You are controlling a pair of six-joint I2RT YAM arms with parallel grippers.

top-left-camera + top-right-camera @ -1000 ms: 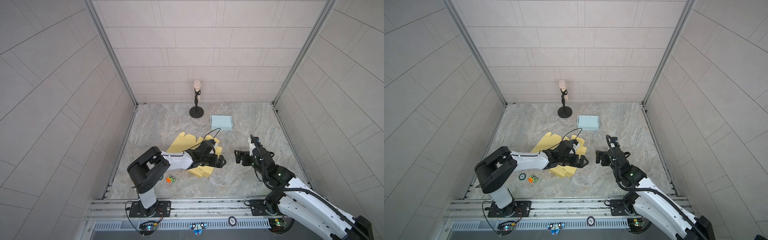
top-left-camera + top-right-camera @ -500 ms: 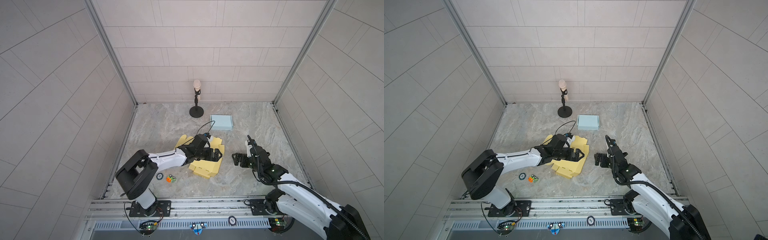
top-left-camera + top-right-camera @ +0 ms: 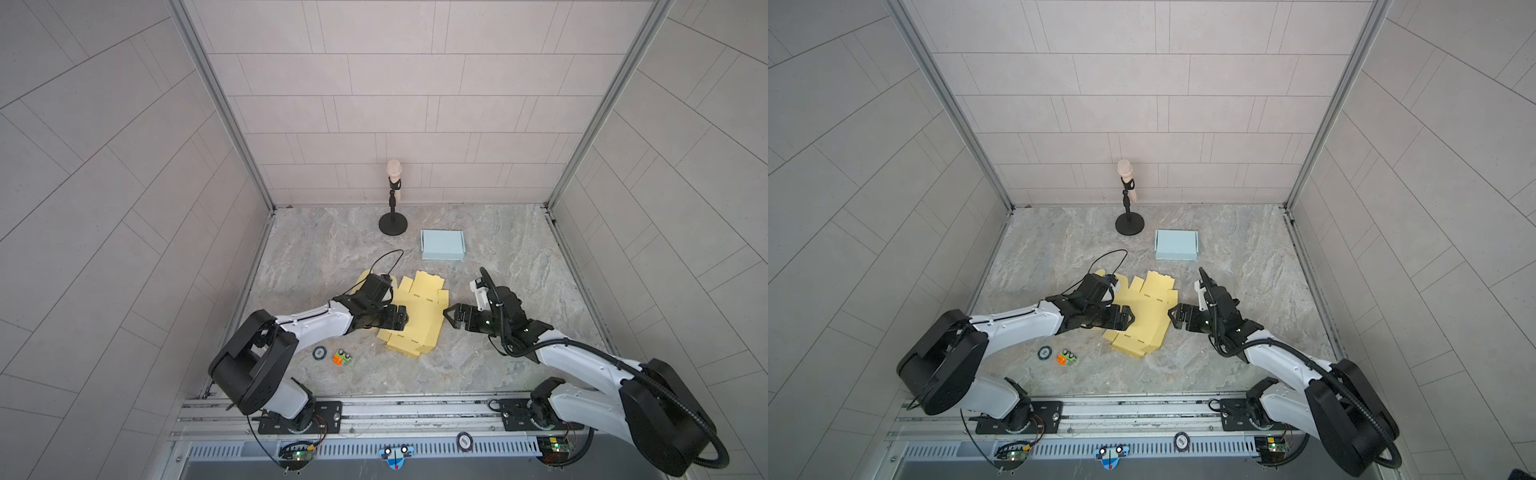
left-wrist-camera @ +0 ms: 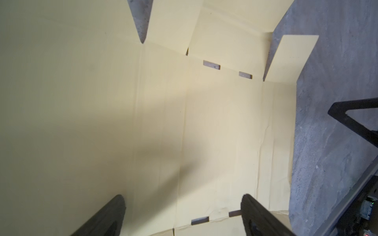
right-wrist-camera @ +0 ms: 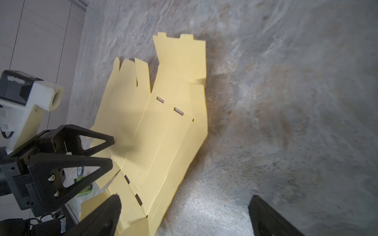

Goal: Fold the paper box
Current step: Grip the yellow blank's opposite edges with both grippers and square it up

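- Nearest the rail, a small round disc (image 3: 319,353) and a green-and-orange piece (image 3: 342,357) lie on the marble table (image 3: 519,257), just left of the work and not part of it.
- Just beyond them, the yellow paper box (image 3: 419,320) is an opened-out blank lying near the middle of the table, between the two arms. Its near end looks doubled over or slightly raised, and the right wrist view shows its right edge lifted a little off the table.
- On the blank's left side, the left gripper (image 3: 401,318) is low over the sheet with its fingers apart and nothing pinched. Whether a tip presses on the paper cannot be told.
- At the blank's right edge, the right gripper (image 3: 451,318) faces it with jaws wide apart, holding nothing.
- By these views the folding has barely begun. The slots (image 4: 211,65) are empty, no wall stands upright and no tab is tucked in. Raising the sides, locking the tabs and closing the flaps all remain.
- Farther back, a light blue box (image 3: 442,245) and a microphone stand (image 3: 393,208) stand well apart from the blank.
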